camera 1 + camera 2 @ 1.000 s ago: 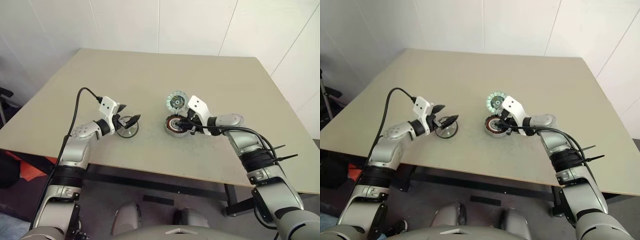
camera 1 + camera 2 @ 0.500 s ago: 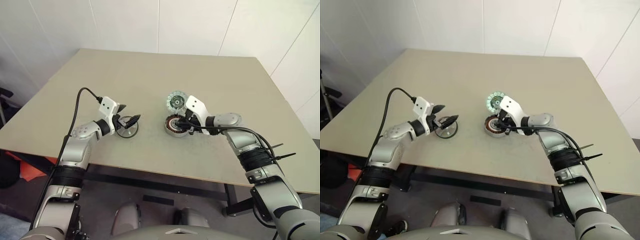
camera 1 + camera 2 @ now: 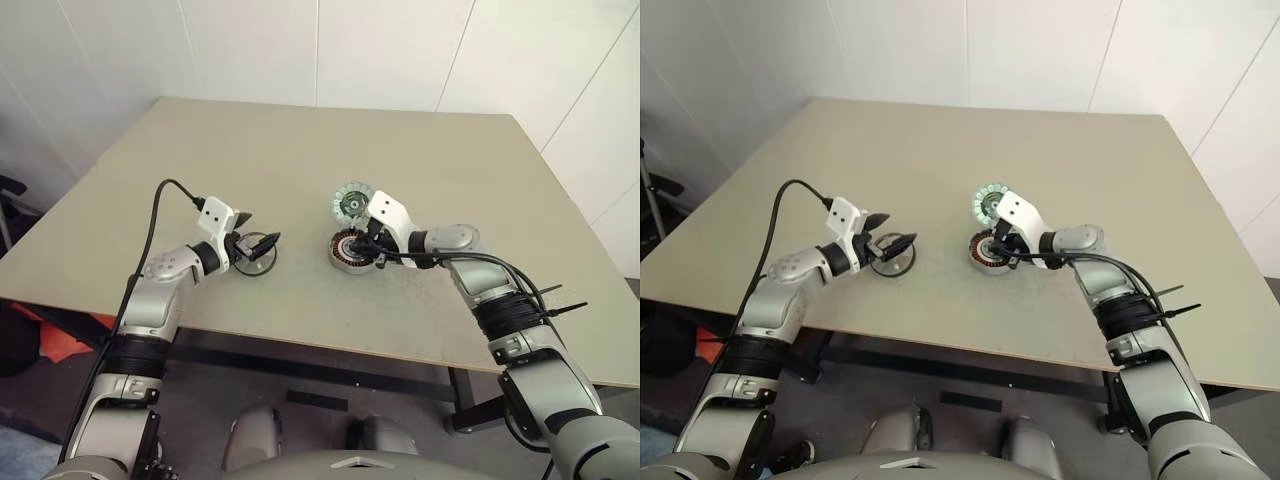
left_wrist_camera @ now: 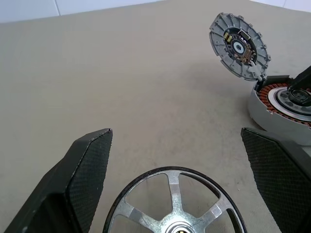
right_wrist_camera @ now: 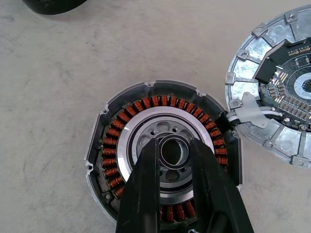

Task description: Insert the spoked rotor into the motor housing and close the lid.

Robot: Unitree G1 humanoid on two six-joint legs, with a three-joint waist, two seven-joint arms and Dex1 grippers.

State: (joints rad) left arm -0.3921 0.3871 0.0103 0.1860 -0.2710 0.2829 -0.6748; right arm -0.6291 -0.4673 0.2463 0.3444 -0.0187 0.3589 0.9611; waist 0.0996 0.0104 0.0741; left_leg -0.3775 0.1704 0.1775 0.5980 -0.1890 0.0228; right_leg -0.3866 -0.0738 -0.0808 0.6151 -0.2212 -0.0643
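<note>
Housing (image 5: 163, 160) sits mid-table (image 3: 300, 150), lid (image 3: 350, 203) propped against its far side, rotor (image 3: 256, 262) flat well to its left. Left gripper (image 3: 252, 240) spread wide over rotor. Right gripper (image 5: 173, 149) fingers slightly apart at housing's centre.

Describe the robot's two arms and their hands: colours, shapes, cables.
Both arms are silver-grey metal shells with black ribbed joint bands. Each wrist carries a white boxy camera block. The left hand has two black fingers, broad, wedge-shaped, with a fine woven texture. A black cable loops from the left wrist block down to the arm. The right hand has smooth black fingers; black cables and tie ends run along that forearm.
</note>
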